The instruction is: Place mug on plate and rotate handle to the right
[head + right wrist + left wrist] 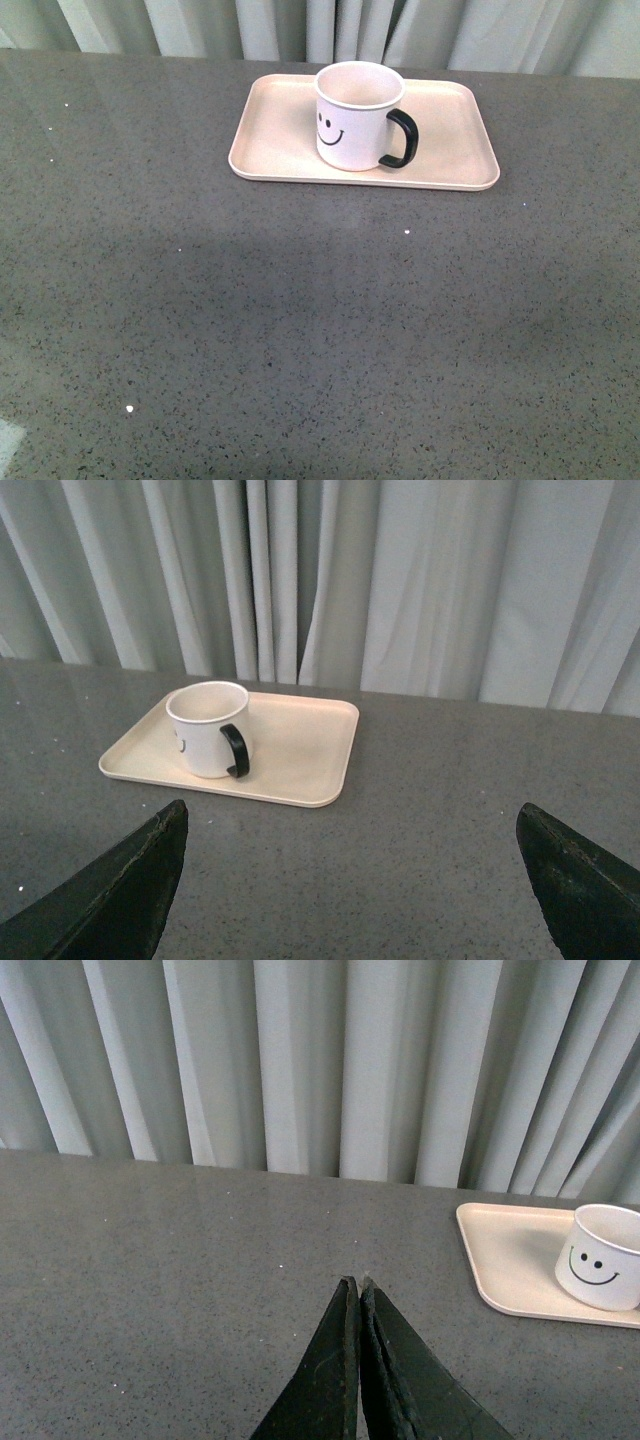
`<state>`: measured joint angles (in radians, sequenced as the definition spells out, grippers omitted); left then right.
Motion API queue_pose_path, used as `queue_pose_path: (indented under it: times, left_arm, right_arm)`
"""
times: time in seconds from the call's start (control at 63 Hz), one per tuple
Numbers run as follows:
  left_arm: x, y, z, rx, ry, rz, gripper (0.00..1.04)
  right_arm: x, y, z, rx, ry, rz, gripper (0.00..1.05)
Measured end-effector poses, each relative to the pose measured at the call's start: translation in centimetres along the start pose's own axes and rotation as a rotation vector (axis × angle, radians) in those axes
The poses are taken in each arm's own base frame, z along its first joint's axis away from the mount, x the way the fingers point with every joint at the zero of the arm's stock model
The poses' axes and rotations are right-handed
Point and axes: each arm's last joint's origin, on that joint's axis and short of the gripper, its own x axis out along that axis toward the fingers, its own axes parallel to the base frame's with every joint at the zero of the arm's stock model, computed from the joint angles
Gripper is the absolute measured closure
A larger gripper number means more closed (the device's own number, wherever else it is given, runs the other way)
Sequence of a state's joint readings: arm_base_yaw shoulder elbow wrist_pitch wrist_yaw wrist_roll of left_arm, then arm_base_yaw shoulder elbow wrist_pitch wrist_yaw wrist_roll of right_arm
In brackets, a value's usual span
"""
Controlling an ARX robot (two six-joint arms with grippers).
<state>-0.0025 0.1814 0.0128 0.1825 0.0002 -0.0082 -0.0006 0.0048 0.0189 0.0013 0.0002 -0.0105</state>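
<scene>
The white mug (352, 118) with its black smiley face stands upright on the pale pink-beige plate (450, 140) at the back of the table. Its black handle (402, 139) points to the right in the front view. Neither arm shows in the front view. In the left wrist view the mug (601, 1258) and the plate (505, 1255) lie far off, and my left gripper (358, 1282) is shut with nothing between its fingers. In the right wrist view my right gripper (352, 810) stands wide open, well short of the plate (300, 750), the mug (207, 730) and the handle (236, 751).
The grey speckled tabletop (300, 330) stretches from the plate to the front edge. Pale pleated curtains (400, 30) hang right behind the table's far edge.
</scene>
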Motion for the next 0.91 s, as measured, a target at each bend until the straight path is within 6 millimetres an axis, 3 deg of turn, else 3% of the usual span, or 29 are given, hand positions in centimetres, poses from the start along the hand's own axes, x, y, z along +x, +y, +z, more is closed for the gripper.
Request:
queue_pose_path:
  times: [0.365,0.762,0.858,0.905]
  left_arm:
    - [-1.1,0.0,-0.4,0.0,0.018,0.001,1.0]
    - [-1.1,0.0,-0.4,0.0,0.017,0.001,0.25]
    - [-1.1,0.0,-0.4,0.0,0.017,0.001,0.09]
    - [-1.1,0.0,-0.4,0.003,0.017,0.0,0.09]
  right_arm:
    - [0.0,0.0,0.0,0.0,0.0,0.0,0.09]
    - [0.0,0.0,0.0,0.0,0.0,0.0,0.09]
    - [0.0,0.0,0.0,0.0,0.0,0.0,0.09]
    - [0.0,0.0,0.0,0.0,0.0,0.0,0.09]
